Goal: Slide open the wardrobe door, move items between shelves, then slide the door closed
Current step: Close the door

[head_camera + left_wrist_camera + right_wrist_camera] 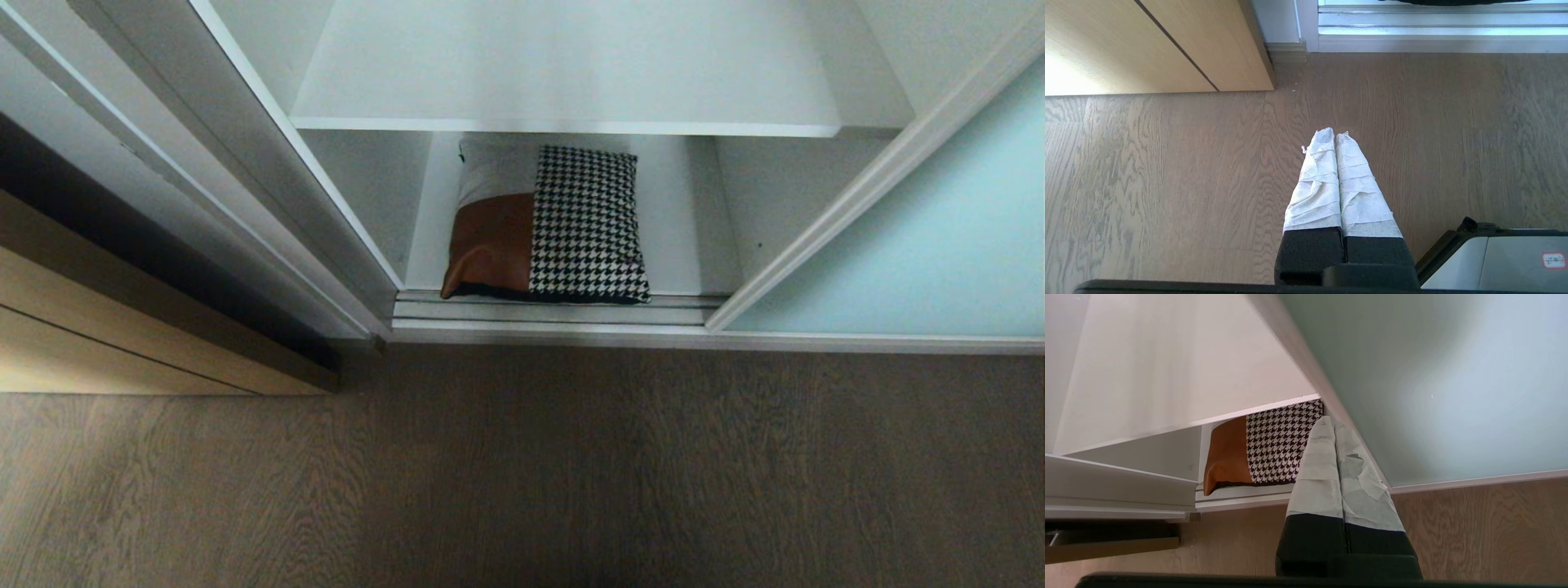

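The sliding wardrobe door, frosted pale blue-green glass in a silver-white frame, stands slid to the right, leaving the wardrobe open. A flat cushion-like bag, tan leather and houndstooth, lies on the bottom shelf, under a bare white shelf. Neither gripper shows in the head view. My right gripper is shut and empty, raised in front of the door's left frame edge, with the bag just beyond it. My left gripper is shut and empty, hanging over the wood floor.
A light wood door stands at the left beside the wardrobe's white side wall. The silver floor track runs along the wardrobe's front. Wood floor spreads before it. Part of my base shows beside the left gripper.
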Tool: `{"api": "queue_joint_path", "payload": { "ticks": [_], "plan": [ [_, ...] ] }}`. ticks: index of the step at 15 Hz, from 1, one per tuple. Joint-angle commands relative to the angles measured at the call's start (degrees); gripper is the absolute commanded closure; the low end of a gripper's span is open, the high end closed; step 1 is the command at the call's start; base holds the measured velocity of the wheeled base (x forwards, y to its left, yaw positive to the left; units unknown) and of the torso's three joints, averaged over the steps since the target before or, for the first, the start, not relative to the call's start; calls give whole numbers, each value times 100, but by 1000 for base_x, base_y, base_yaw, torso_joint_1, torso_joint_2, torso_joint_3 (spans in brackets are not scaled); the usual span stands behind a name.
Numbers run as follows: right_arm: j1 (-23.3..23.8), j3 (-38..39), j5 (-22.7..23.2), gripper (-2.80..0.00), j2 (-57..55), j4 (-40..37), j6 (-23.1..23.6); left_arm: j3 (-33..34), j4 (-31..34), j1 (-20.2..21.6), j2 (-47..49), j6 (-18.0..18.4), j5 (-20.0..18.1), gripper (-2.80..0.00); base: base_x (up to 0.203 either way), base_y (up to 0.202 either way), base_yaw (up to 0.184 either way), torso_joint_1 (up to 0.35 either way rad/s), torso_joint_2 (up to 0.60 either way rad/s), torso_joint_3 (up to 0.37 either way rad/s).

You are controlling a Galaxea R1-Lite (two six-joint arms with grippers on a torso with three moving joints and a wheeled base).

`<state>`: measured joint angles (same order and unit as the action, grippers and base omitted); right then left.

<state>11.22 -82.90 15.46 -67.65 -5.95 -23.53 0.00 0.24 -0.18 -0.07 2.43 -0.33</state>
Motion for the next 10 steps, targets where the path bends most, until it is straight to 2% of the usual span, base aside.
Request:
{"api": "queue_joint_path", "payload": {
  "ticks": [1, 10],
  "plan": [
    [3, -178, 18, 0, -274, -3, -15, 9, 2, 1, 7, 4, -2, 0, 0, 0, 0, 0, 0, 0],
    [47, -510, 3, 0, -896, 355, -37, 9, 2, 1, 7, 4, -2, 0, 0, 0, 0, 0, 0, 0]
  ]
}}
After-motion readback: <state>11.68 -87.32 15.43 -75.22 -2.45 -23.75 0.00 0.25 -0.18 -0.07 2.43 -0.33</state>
